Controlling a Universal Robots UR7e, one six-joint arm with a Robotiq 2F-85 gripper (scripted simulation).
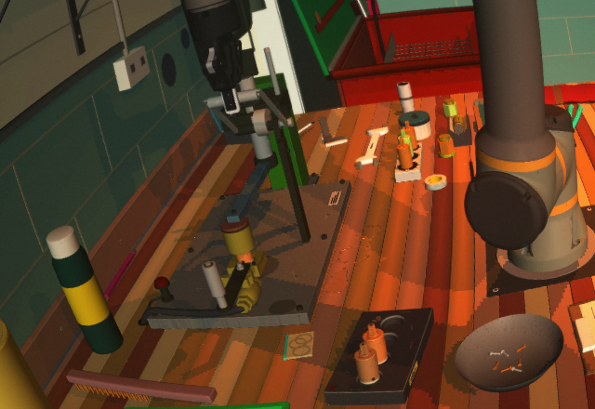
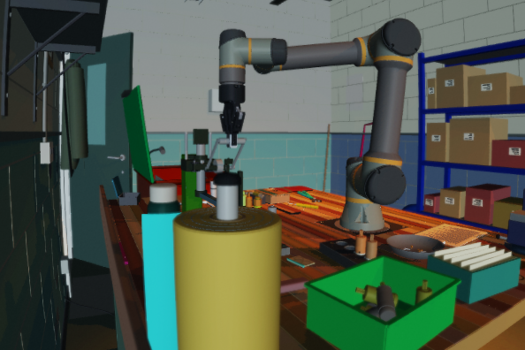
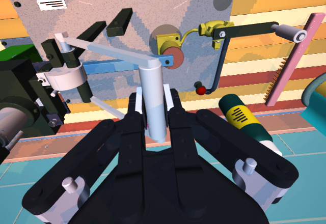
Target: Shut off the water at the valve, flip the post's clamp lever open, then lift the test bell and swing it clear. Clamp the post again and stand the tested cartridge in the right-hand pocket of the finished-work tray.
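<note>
My gripper (image 3: 153, 103) (image 1: 232, 102) (image 2: 233, 140) hangs high over the back of the test rig, and its two fingers clasp the pale grey handle bar (image 3: 152, 103) of the post's clamp lever. The lever's arms run down to the grey collar (image 3: 65, 78) on the post (image 1: 262, 140). A blue arm (image 1: 250, 188) reaches from the post to the yellow test bell (image 1: 238, 236), which sits over the orange cartridge (image 1: 246, 256) in the yellow fixture. The valve handle (image 1: 215, 283) lies beside it. The black finished-work tray (image 1: 382, 354) holds two orange cartridges.
Behind the rig stand a green block (image 1: 283, 126) and a red bin (image 1: 413, 54). A green-and-yellow cylinder (image 1: 84, 292) stands at the bench's left edge, a pink brush (image 1: 139, 388) lies in front. The arm's base (image 1: 533, 193) and a bowl (image 1: 508, 352) occupy the right.
</note>
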